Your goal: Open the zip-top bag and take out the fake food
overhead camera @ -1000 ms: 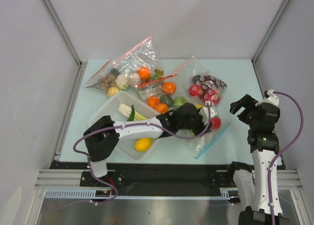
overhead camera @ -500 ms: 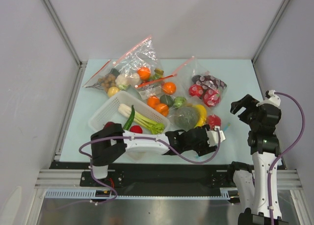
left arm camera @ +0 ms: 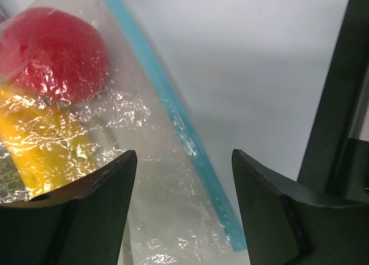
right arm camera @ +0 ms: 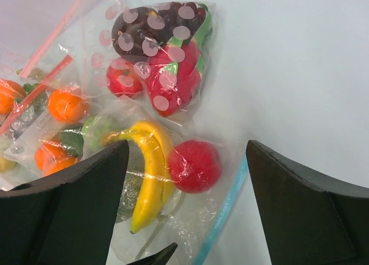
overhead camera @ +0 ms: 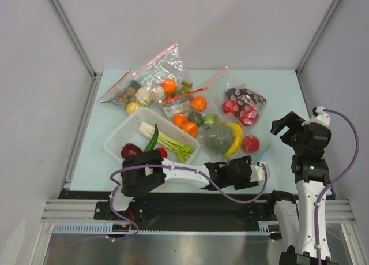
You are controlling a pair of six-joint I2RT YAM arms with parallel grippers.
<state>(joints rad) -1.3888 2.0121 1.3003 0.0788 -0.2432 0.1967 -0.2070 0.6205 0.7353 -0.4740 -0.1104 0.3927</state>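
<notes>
Left arm lined up on the zip edge; bag not yet opened.

The bag point(right arm camera: 173, 213) lies on the tabletop point(overhead camera: 277, 92) towards the front right, with the melon point(overhead camera: 218, 139), banana point(overhead camera: 236, 137) and red fruit point(overhead camera: 250, 143) inside. Its blue strip point(left arm camera: 190, 149) looks shut, though I can't be sure. The left fingers point(left arm camera: 86, 219) hang low over that strip, spread wide, with the strip and a slack corner of plastic between them and nothing gripped. The right fingers point(right arm camera: 63, 213) are raised off the tabletop to the right of the bag, also wide apart and empty. To me this is the approach to the first grasp. Next the left should close on the film just beside the strip. The right must then come down for the opposite lip so the two can pull the zip apart. The thin film may slip.
</notes>
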